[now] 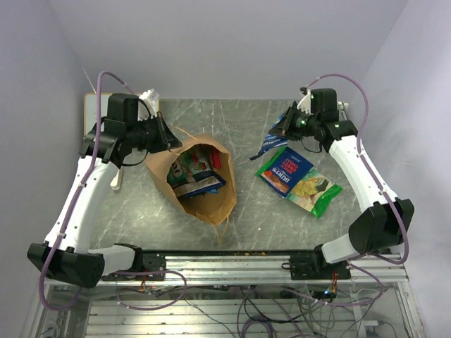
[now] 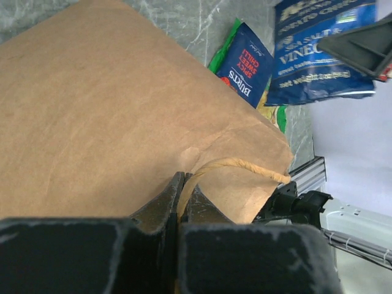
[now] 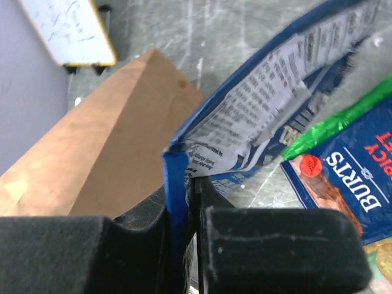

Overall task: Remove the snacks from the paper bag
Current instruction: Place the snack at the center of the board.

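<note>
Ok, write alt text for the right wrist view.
The right gripper is shut on the edge of a blue snack packet, whose printed back faces the camera. The brown paper bag fills the left. A Burts packet lies on the grey table at right, and a small whiteboard sits at top left.

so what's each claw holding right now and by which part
The left claw pinches the paper bag by its twisted handle. The right claw grips the blue packet by one edge.
</note>
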